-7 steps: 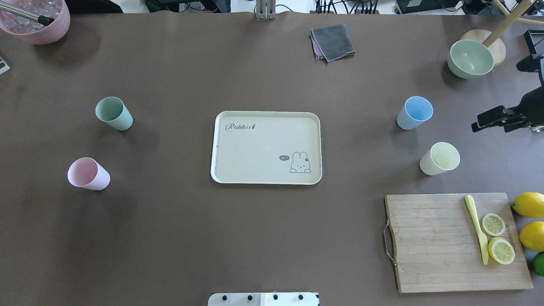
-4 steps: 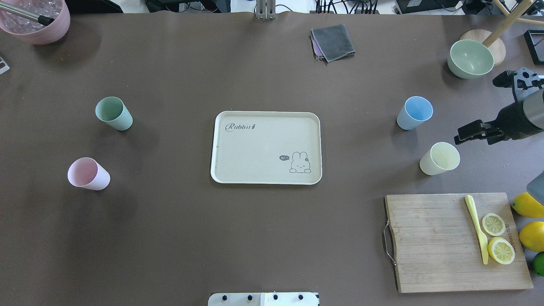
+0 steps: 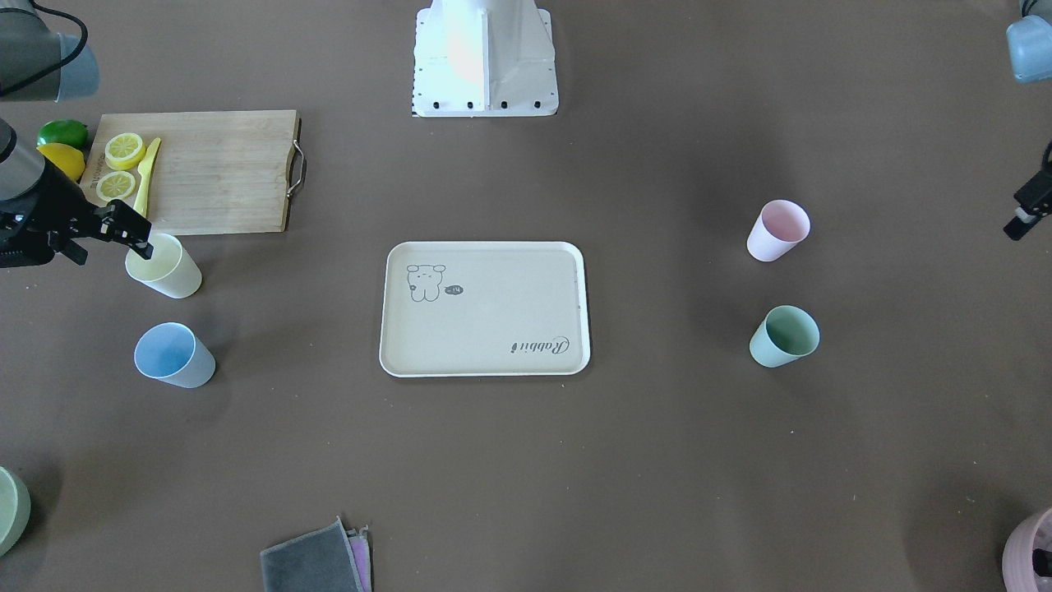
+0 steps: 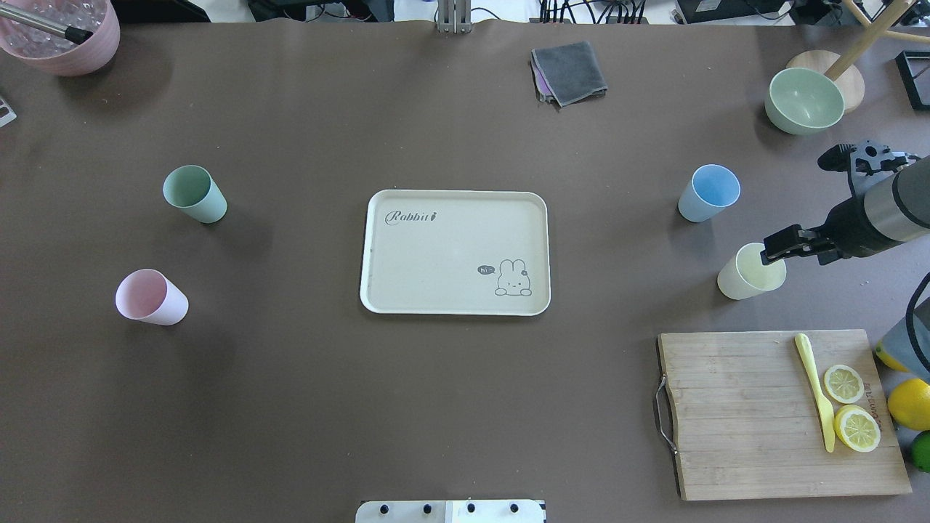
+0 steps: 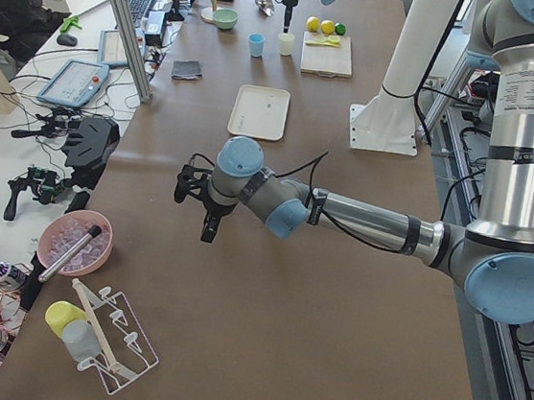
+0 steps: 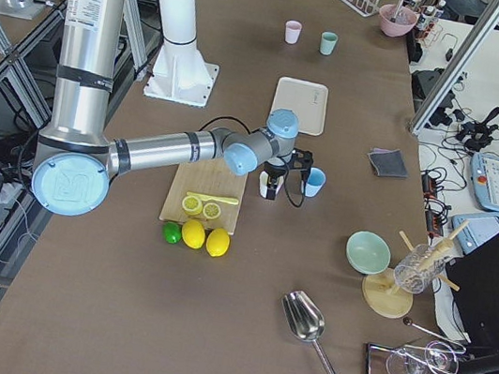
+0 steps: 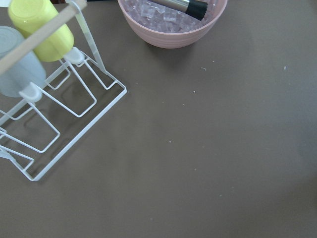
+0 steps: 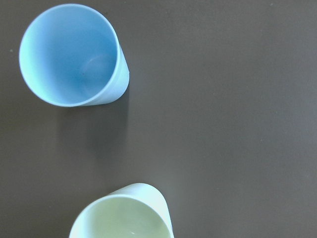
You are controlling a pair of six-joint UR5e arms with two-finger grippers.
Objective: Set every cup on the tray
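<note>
The cream tray [image 4: 436,254] with the rabbit drawing lies empty at the table's middle. The mint green cup [image 4: 194,194] and the pink cup [image 4: 150,297] stand upright to its left. The blue cup [image 4: 708,192] and the pale yellow cup [image 4: 748,272] stand to its right. My right gripper [image 4: 771,253] hovers over the yellow cup's far rim and looks open and empty. The right wrist view shows the blue cup [image 8: 72,54] and the yellow cup [image 8: 124,218] from above. My left gripper [image 3: 1027,215] hangs at the table's left end, far from the cups; it is open.
A wooden cutting board [image 4: 741,414] with lemon slices and a yellow knife lies near the yellow cup. A pale green bowl [image 4: 804,100] and a grey cloth [image 4: 569,71] sit at the back. A pink pot of ice [image 4: 62,36] and a wire rack [image 7: 59,114] are at the left end.
My right gripper has moved in from the table's right edge, leftward and toward me, until it is over the yellow cup. The cups and tray have not moved.
</note>
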